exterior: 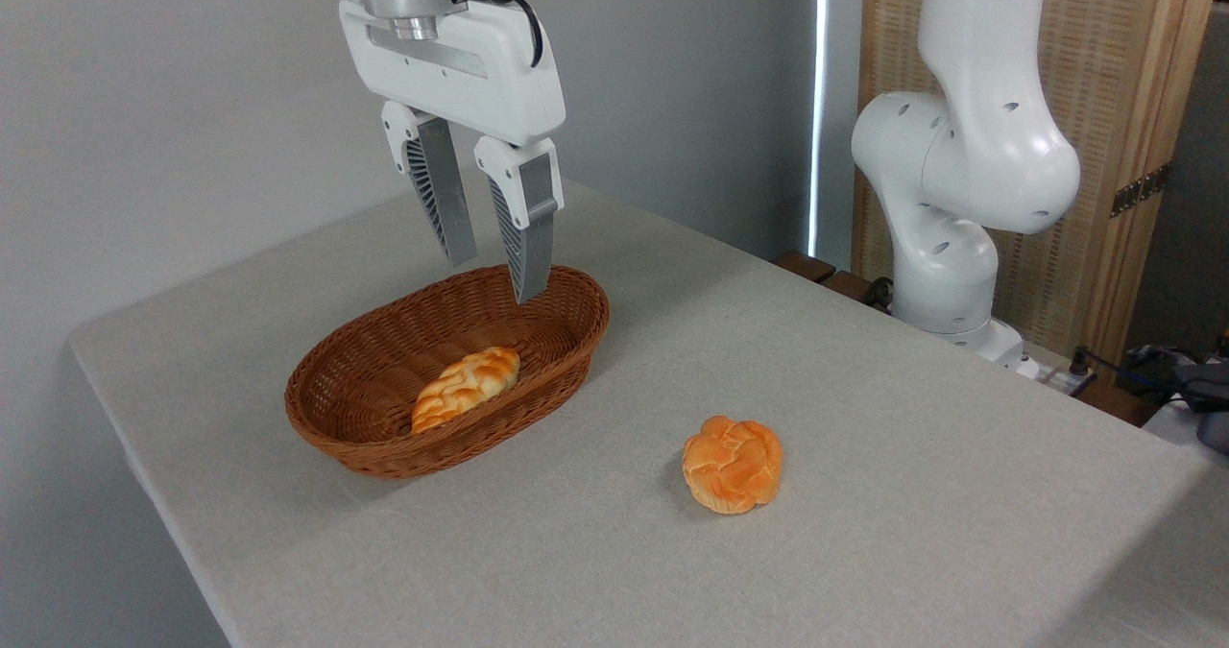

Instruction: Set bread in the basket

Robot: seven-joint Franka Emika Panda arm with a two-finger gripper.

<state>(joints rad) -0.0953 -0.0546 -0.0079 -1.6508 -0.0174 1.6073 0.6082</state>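
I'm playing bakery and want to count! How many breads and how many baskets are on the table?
Breads: 2, the round orange bun on the table and the paler braided loaf in the basket
Baskets: 1, the brown wicker basket
Total: 3

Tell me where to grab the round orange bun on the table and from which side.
Come straight down on the bun with the open gripper and pinch across its widest middle. It lies flat and alone on the table, right of the basket, so the top is clear.
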